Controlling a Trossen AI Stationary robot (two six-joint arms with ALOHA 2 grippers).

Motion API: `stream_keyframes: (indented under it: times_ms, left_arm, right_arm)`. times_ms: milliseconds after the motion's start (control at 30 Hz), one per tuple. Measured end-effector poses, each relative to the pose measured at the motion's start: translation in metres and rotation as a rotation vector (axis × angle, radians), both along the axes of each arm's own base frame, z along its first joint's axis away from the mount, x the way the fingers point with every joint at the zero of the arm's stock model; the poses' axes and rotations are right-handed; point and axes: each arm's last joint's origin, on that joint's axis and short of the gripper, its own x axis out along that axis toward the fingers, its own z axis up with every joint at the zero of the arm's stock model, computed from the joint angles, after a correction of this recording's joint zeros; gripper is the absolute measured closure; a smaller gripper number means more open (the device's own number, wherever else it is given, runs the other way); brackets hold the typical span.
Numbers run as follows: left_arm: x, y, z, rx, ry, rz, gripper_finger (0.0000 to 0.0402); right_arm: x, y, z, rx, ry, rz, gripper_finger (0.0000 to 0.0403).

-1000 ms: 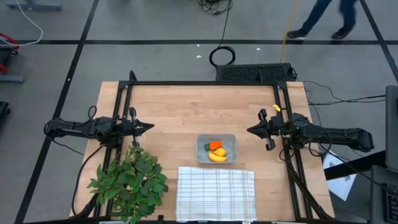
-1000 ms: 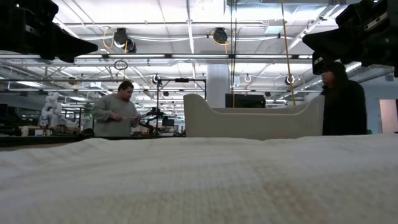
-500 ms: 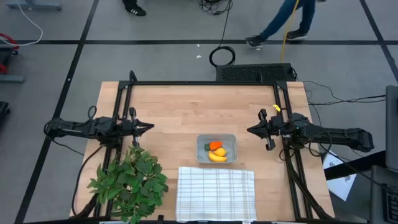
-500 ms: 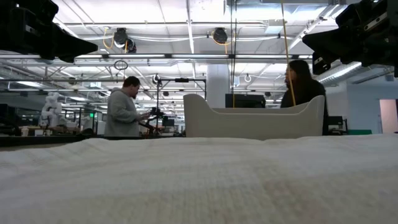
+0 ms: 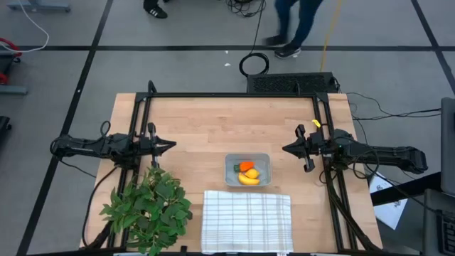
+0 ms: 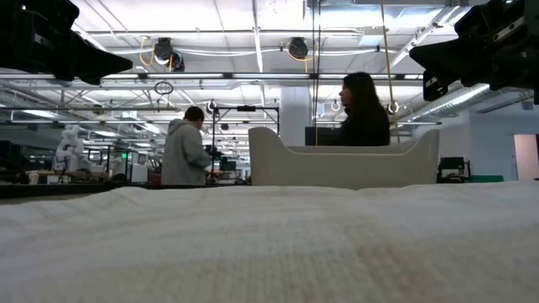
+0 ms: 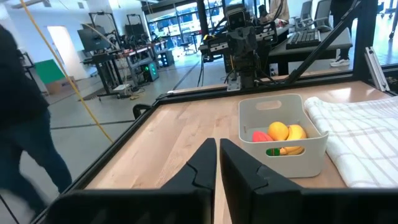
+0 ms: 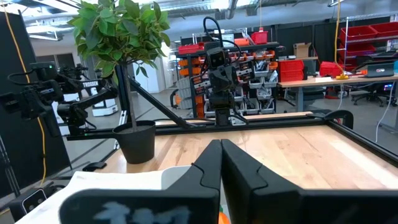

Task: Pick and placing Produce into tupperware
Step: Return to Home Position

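The tupperware point(image 5: 248, 157) sits at the middle of the table point(image 5: 213, 121), holding the carrot point(image 5: 247, 166), lemon point(image 5: 254, 173) and banana point(image 5: 248, 180). The cloth point(image 5: 247, 212) lies just on its near side. The plant point(image 5: 147, 203) stands at the near left.

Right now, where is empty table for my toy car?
The wide stretch of table behind the tupperware, between the left hand and right hand, is bare. A strip right of the cloth too. The front is crowded: plant, cloth, tupperware.
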Motion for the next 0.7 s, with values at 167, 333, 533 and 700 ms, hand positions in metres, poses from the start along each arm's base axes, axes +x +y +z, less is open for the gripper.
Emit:
stream_keyframes:
  times_ms: [167, 333, 533, 700]
  left_arm:
    - [0.0000, 0.0000, 0.0000, 0.000, 0.000, 0.000, 0.0375]
    - [0.0000, 0.0000, 0.0000, 0.000, 0.000, 0.000, 0.0387]
    - [0.0000, 0.0000, 0.0000, 0.000, 0.000, 0.000, 0.0399]
    - [0.0000, 0.0000, 0.0000, 0.000, 0.000, 0.000, 0.0384]
  right_arm:
    - [0.0000, 0.0000, 0.0000, 0.000, 0.000, 0.000, 0.0403]
    - [0.0000, 0.0000, 0.0000, 0.000, 0.000, 0.000, 0.0403]
    - [0.0000, 0.0000, 0.0000, 0.000, 0.000, 0.000, 0.0403]
    - [0.0000, 0.0000, 0.0000, 0.000, 0.000, 0.000, 0.0403]
